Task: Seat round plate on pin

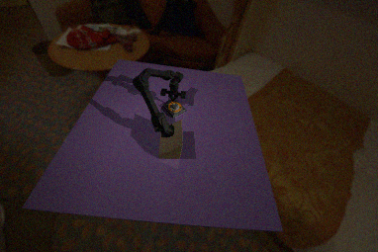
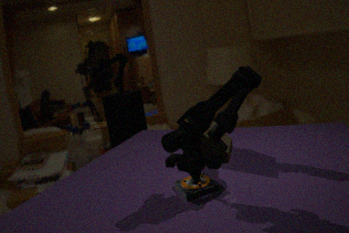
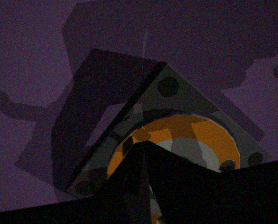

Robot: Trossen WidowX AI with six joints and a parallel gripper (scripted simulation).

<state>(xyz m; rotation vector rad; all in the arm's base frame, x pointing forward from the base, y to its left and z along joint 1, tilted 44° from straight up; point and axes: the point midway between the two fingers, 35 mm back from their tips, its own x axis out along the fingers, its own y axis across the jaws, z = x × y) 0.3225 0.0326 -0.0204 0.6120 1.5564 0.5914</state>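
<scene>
The round plate [image 1: 174, 108] [image 3: 215, 134], an orange ring with a pale middle, sits over the dark grey square base [image 2: 211, 191] [image 3: 189, 99]. My gripper [image 2: 196, 180] [image 3: 142, 148] is shut, with nothing seen between the fingers. Its tips are over the plate's ring, at the small orange tab [image 3: 142, 133] in the wrist view; whether they touch it is not clear. A dark hole [image 3: 128, 144] shows beside the tab. The fingers hide the near part of the plate and the post. I cannot make out the pin, or whether the plate is tilted or flat.
The base stands on a purple table top [image 1: 223, 187] [image 2: 292, 150]. The arm [image 1: 150, 103] [image 2: 224, 100] rises from a tan block [image 1: 171, 145] and casts broad shadows around the base. Dark round spots mark the base's corners.
</scene>
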